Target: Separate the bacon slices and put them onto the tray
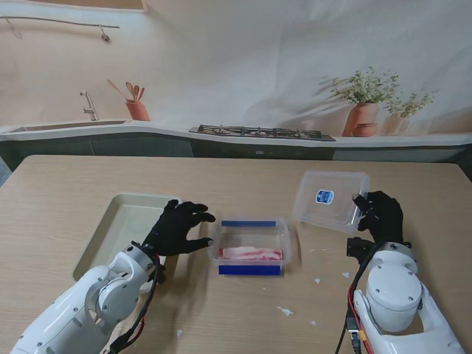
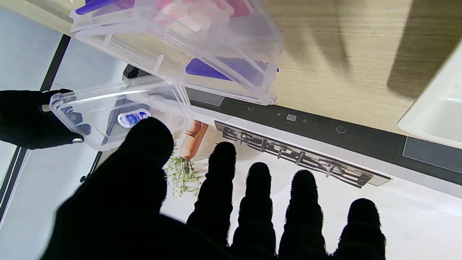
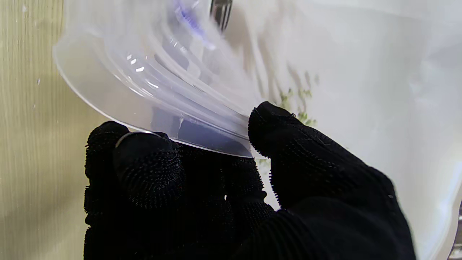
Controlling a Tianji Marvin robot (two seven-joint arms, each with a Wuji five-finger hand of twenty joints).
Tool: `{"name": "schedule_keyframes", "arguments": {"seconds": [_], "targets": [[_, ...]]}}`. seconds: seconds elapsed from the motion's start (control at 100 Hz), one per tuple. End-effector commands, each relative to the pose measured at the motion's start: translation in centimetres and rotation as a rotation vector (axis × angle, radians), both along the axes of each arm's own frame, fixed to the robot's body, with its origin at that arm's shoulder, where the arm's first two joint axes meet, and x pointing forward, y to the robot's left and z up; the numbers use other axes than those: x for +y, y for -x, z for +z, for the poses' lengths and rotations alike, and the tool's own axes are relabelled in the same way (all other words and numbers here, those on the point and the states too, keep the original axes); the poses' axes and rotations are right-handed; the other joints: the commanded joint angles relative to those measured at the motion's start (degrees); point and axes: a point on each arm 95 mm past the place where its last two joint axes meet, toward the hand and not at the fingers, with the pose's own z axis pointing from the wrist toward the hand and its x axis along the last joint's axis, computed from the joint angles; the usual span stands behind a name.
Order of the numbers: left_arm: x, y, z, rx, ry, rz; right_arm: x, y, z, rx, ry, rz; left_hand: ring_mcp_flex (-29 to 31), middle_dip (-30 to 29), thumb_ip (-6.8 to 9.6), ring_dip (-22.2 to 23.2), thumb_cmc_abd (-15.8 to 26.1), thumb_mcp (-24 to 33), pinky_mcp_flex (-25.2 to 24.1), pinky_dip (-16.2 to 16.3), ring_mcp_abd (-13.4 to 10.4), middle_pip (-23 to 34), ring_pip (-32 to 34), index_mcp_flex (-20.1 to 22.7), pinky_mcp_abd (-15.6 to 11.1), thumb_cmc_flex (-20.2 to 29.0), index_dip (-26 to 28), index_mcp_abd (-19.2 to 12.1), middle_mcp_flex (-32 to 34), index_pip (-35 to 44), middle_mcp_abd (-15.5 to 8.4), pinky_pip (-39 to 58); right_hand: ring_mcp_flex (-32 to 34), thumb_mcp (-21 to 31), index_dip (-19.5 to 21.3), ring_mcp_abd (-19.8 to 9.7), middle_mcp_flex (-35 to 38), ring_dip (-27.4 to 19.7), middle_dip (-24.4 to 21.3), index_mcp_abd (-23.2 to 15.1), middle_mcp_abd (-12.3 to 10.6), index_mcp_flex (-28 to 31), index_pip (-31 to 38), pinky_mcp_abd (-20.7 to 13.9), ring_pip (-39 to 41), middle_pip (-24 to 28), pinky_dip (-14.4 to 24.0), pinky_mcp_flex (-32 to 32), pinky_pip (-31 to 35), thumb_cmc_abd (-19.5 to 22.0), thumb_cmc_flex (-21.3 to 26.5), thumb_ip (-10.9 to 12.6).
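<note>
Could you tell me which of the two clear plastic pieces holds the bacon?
The blue-clipped container beside the left hand holds it. The lid, gripped by the right hand, carries only a label.

I look down on a light wooden table [image 1: 243, 173] that fills the near view. Behind it stands a printed kitchen backdrop [image 1: 243, 66] in warm beige: a pale counter [image 1: 162, 130] with a sink and tap [image 1: 89, 107] on the left, a pot of utensils [image 1: 136, 109], a gas hob [image 1: 258, 133] in the middle, and potted plants [image 1: 365, 103] on the right. A rail [image 1: 59, 23] hangs high on the left. The light is soft and even.
</note>
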Motion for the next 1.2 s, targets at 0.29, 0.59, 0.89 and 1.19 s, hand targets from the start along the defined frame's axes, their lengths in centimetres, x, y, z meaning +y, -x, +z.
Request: {"name": "schedule_keyframes", "arguments": {"seconds": [0.29,0.59,0.89,1.19], "targets": [[-0.4,0.0,-0.1,0.021,-0.004,-0.010,-1.4,-0.3,-3.5,0.102,0.018,-0.121,-2.02,-0.18,1.20,-0.52,1.44,-1.61,-0.51,0.97,-0.43,0.07,-0.18,-1.81,0.11,-1.24,-0.65,-0.87,-1.90,-0.89,0.24,-0.22,0.96,4.49,0.83,-1.27,0.00,0.60,1.00,-6.05,-1.09,0.14,1.58,-0.53,-0.12,2.20,2.45,-0.23,3.61,4.32,4.63,1.11],[-0.3,-0.1,-0.1,0.019,-0.005,-0.007,-2.2,0.1,-4.8,0.242,0.159,-0.179,-1.98,-0.18,1.24,-0.50,1.42,-1.68,-0.49,0.98,-0.45,0.09,-0.15,-1.77,0.12,-1.09,-0.67,-0.87,-1.88,-0.92,0.23,-0.22,-2.88,1.01,1.41,-0.61,-2.83,0.65,0.55,-5.51,-1.87,-2.37,0.90,-1.66,-1.36,2.05,3.04,-4.00,1.97,5.78,5.38,2.60],[-0.4,-0.1,-0.1,0.020,-0.007,-0.009,-2.8,1.3,-5.2,0.411,0.235,-0.097,-2.11,-0.18,1.26,-0.51,1.33,-1.62,-0.47,0.99,-0.45,0.07,-0.19,-1.67,0.16,-1.00,-0.67,-0.71,-2.05,-0.92,0.29,-0.21,-24.73,-11.39,7.36,0.52,-26.55,0.37,-6.20,-1.13,-2.06,-15.26,-25.89,1.34,-16.08,-4.78,-0.55,-13.54,-9.38,12.93,-4.34,9.79],[-0.4,-0.1,-0.1,0.021,-0.009,-0.010,-2.9,1.8,-4.7,0.445,0.315,-0.057,-2.11,-0.19,1.27,-0.51,1.23,-1.54,-0.48,0.97,-0.44,0.07,-0.18,-1.79,0.11,-1.01,-0.66,-0.78,-2.11,-0.92,0.28,-0.23,-47.94,-19.04,0.11,-2.36,-45.85,-8.09,-21.08,1.41,-2.61,-27.43,-39.66,-7.31,-38.69,-17.68,-0.09,-29.80,-23.12,14.84,-3.86,10.53]]}}
